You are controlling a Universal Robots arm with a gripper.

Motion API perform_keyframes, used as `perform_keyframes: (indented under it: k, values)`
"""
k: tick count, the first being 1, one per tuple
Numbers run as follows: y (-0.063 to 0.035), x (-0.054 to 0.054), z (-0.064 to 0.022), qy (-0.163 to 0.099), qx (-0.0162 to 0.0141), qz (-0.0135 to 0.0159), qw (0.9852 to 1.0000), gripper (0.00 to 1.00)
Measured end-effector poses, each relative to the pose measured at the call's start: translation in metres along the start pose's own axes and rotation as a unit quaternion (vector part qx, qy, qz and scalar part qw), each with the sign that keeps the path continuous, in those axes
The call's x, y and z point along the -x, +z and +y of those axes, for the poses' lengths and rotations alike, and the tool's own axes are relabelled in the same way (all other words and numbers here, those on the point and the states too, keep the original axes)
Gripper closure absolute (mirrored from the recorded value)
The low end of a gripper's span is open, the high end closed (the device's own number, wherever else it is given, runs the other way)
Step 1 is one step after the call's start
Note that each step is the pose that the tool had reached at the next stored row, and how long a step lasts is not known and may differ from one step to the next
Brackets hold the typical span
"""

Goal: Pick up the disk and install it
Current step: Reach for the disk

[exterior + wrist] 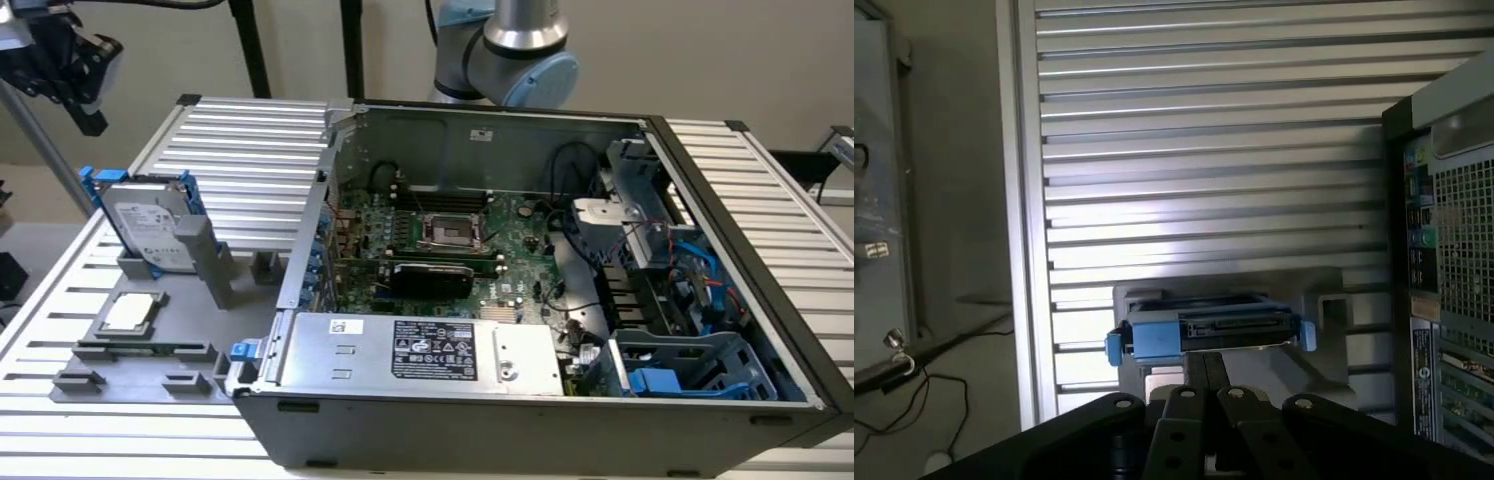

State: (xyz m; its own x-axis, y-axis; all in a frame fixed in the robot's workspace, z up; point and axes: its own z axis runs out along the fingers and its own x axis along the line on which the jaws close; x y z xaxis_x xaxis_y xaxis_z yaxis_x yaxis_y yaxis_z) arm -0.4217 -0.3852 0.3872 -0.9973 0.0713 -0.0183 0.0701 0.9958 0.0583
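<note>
**A:** Where was the disk?

**B:** The disk (144, 222) stood on edge in a grey holder (194, 250) on the grey fixture plate (134, 372), at the exterior view's left. It was outside the open computer case (534, 435). Blue carrier frame around it, white label facing the camera. Not installed.

**A:** And the claw?

**B:** The gripper (83, 110) hung in the air at the exterior view's far left, higher than the disk and clear of it, touching nothing. In the wrist view the gripper (1204, 362) had its two fingers (1194, 385) drawn together, nothing between them. The disk (1209, 330) sat past the fingertips, connector edge toward the camera, blue tabs sticking out at both ends.

**A:** Anything else on the plate?

**B:** A small square silver CPU chip (130, 313) lay flat near the holder, on the side nearer the camera, apart from the disk.

**A:** What about the case?

**B:** Lid off, lying on the slatted aluminium table (254, 140). The motherboard (441, 225) was exposed. A grey power supply (427, 350) with a black label sat along the near side. A blue-grey plastic drive cage (721, 350) was in the corner at the exterior view's right. The arm's base (514, 50) rose behind the case.
</note>
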Motion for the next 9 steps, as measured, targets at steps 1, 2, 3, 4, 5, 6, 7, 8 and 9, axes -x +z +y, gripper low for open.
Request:
perform_keyframes:
  k: [1, 2, 3, 4, 5, 6, 7, 8, 9]
  values:
    - [0.0003, -0.0044, -0.0001, 0.000, 0.0000, 0.0000, 1.0000, 0.89]
    - [0.0003, -0.0075, -0.0001, -0.001, -0.0001, 0.0001, 1.0000, 0.89]
    - [0.0004, -0.0097, 0.0002, -0.001, -0.0003, 0.0003, 1.0000, 0.89]
    - [0.0004, -0.0108, 0.0006, -0.002, -0.0005, 0.0005, 1.0000, 0.89]
    - [0.0004, -0.0113, 0.0009, -0.003, -0.0007, 0.0009, 1.0000, 0.89]
    - [0.0004, -0.0116, 0.0014, -0.003, -0.0011, 0.0014, 1.0000, 0.89]
    - [0.0004, -0.0117, 0.0018, -0.004, -0.0017, 0.0028, 1.0000, 0.89]
    - [0.0005, -0.0118, 0.0020, -0.005, -0.0020, 0.0040, 1.0000, 0.89]
    - [0.0006, -0.0118, 0.0022, -0.005, -0.0021, 0.0047, 1.0000, 0.89]
